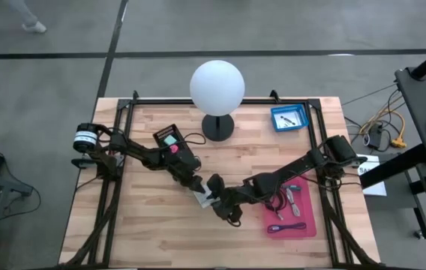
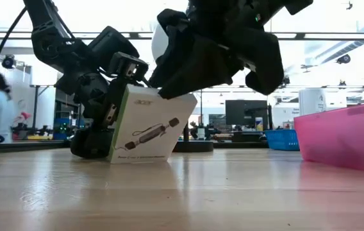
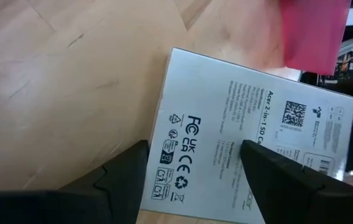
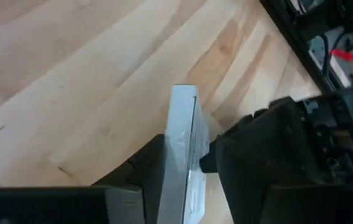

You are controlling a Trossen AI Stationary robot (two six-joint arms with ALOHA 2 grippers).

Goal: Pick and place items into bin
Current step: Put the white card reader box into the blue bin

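At the lower centre of the high view, the right gripper (image 1: 214, 201) pinches the top edge of the white printed box (image 2: 148, 127), standing on the table (image 1: 153, 232), while the left gripper (image 1: 198, 189), fingers spread, braces it, apparently for lifting to the pink bin (image 1: 292, 217).

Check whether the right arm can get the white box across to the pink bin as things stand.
Probably yes: the right end effector straddles the white box edge, and bare table lies toward the pink bin.

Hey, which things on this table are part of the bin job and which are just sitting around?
Job:
white box, right claw gripping its edge, left claw against it
pink bin, cords inside

Lying about:
globe lamp
blue tray
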